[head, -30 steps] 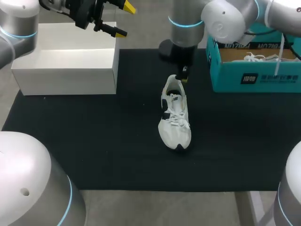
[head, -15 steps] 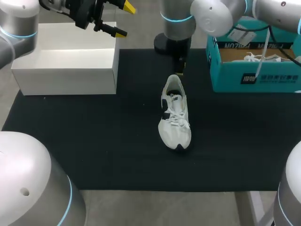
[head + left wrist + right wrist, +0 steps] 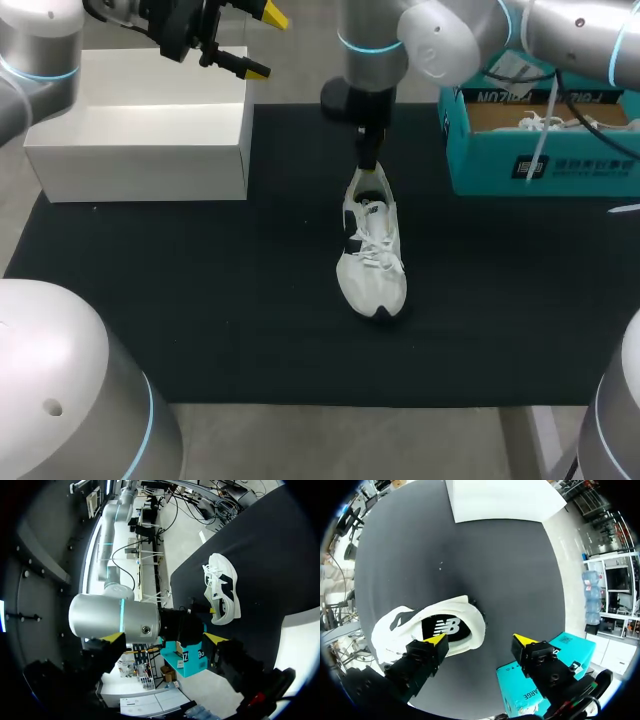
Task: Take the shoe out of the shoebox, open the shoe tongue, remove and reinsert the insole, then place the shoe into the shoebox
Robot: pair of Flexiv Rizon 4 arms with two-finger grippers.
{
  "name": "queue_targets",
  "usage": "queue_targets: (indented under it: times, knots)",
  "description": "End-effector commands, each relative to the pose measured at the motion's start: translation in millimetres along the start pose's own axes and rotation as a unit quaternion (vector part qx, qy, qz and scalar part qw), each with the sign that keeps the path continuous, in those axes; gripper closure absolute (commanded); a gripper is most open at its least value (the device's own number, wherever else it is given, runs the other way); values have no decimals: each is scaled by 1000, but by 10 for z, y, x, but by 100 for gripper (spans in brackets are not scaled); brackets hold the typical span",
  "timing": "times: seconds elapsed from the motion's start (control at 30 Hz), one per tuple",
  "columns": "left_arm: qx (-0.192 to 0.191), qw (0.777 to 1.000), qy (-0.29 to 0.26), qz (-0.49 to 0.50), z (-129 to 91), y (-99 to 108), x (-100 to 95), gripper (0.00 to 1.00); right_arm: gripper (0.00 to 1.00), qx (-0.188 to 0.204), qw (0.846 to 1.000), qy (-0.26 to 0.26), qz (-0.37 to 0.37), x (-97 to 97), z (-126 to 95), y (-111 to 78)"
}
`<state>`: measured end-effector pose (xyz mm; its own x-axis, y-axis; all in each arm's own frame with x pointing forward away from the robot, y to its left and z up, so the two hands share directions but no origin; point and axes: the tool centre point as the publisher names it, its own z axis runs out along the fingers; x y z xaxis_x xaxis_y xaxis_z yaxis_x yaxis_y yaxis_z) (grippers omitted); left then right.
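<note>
White shoe (image 3: 371,250) laid on the black mat (image 3: 200,300), toe to 6 o'clock, right hand (image 3: 480,642) held open over its heel, blue-green shoebox (image 3: 540,160) seen at 2 o'clock, left hand (image 3: 262,42) held open above white box (image 3: 140,140) at 10 o'clock.

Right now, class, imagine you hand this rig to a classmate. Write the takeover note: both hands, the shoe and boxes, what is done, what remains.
Left hand: open, empty, above the white box.
Right hand: open, holding nothing, at the heel of the white shoe; one finger over the shoe's opening, the other beyond the heel.
Shoe: upright on the black mat, toe toward the robot; teal shoebox to its right.
Done: shoe out of the box.
Left: remove and reinsert the insole (now in the shoe), put the shoe into the shoebox.
</note>
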<state>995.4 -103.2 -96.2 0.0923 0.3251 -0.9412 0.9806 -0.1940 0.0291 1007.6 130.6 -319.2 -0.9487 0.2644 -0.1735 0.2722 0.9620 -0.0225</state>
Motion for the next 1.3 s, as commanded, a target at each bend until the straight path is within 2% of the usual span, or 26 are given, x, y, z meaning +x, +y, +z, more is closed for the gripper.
queue_targets:
  times: [0.03,0.5,0.8,0.87,0.9,0.93,1.0,1.03,1.07,1.2,1.3]
  knots:
    - [1,1000,1,0,-2,7,-1,0,14,-4,1000,3,-9,-14,174,38]
    - [1,1000,1,0,-2,7,-1,0,9,-4,1000,12,-24,-39,608,54]
    - [1,1000,1,0,-2,7,-1,0,14,2,999,14,-29,-50,731,41]
    - [1,1000,1,0,-2,7,-1,0,20,2,999,20,-30,-32,759,43]
    - [1,1000,1,0,-2,7,-1,0,28,3,999,20,-30,-25,765,46]
    - [1,1000,1,0,-2,7,-1,0,50,4,999,21,-31,-18,768,49]
    - [1,1000,1,0,-2,7,-1,0,71,6,999,22,-31,-7,771,50]
    - [1,1000,1,0,-2,7,-1,0,90,9,999,22,-30,0,772,48]
    - [1,1000,1,0,-2,7,-1,0,100,10,999,22,-30,6,775,44]
    - [1,1000,1,0,-2,7,-1,0,100,19,999,18,-25,35,749,13]
    - [1,1000,1,0,-2,7,-1,0,100,30,999,2,-15,66,614,-16]
